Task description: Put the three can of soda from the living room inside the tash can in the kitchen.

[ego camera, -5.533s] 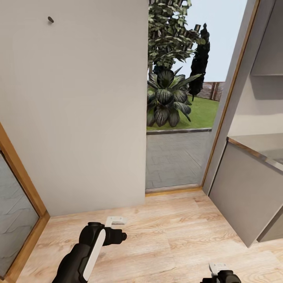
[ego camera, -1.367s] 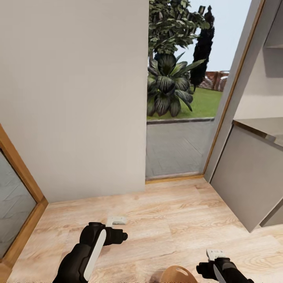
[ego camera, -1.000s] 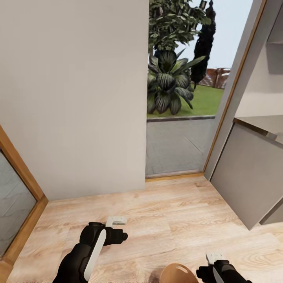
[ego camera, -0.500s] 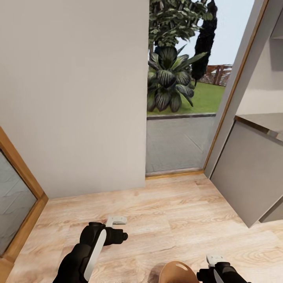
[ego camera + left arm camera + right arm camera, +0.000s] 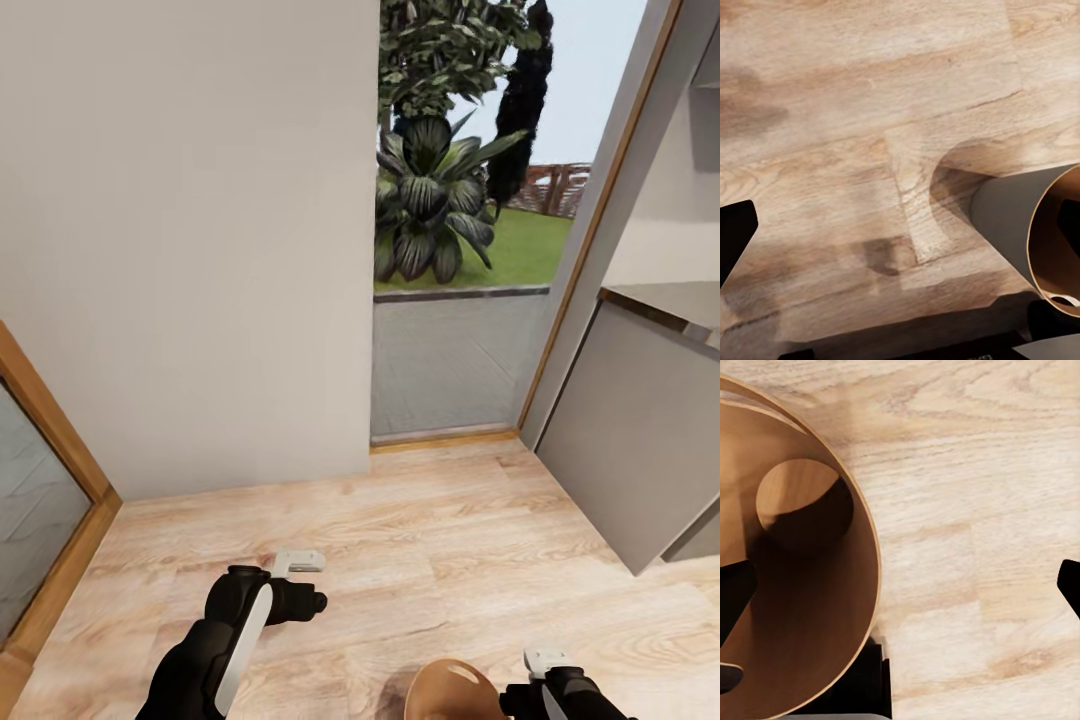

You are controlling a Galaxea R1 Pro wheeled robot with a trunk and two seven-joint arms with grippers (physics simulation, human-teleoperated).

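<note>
The tash can (image 5: 447,692) stands on the wood floor at the bottom of the head view, showing its coppery-brown inner wall. My right gripper (image 5: 545,662) hovers just right of it, open. In the right wrist view the right gripper (image 5: 900,592) straddles the tash can's rim (image 5: 872,562), one fingertip (image 5: 735,596) over the inside. My left gripper (image 5: 298,562) is open over bare floor, left of and beyond the bin. The left wrist view shows the tash can's grey outer wall (image 5: 1009,217). The cans of soda are out of view.
A white wall (image 5: 190,250) stands straight ahead. Right of it a glass door (image 5: 450,370) looks onto a paved yard and plants. A grey cabinet (image 5: 630,440) juts in at the right. A wood-framed glass panel (image 5: 35,500) lines the left.
The camera has moved forward and tipped down a little, bringing the tash can into the bottom of the head view. The left arm keeps the same pose; the right arm has moved a little.
</note>
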